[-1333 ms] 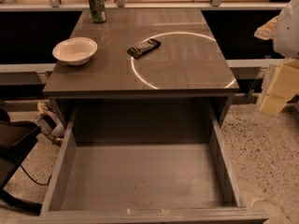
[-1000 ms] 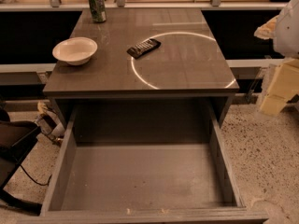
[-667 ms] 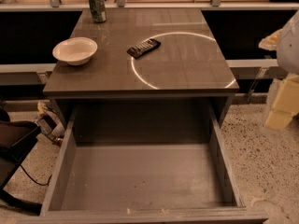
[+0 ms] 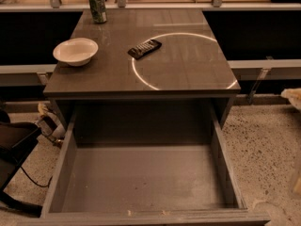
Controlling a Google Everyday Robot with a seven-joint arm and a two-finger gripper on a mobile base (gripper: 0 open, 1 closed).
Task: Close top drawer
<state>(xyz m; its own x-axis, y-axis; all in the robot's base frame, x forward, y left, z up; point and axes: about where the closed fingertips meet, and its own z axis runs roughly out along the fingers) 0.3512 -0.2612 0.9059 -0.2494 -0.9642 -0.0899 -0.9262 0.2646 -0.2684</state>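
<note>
Top drawer [image 4: 141, 178]: pulled far out of the cabinet toward the camera. Deep grey box, open at the top; inside, only a bare grey floor with faint pale scuffs and a few specks near the front edge.

Cabinet surface [image 4: 188, 65]: glossy grey, crossed by a bright ring-shaped reflection.

On the surface, left side: white bowl [image 4: 75, 51], upright, interior plain white.

Centre: black remote [image 4: 145, 48], flat and angled, at the ring's left arc.

Far left corner: green can [image 4: 98, 7], upright.

Gripper [image 4: 294, 98]: pale sliver at the right frame edge, over speckled floor [image 4: 263, 145], well apart from the drawer. Open or shut: cannot tell.
</note>
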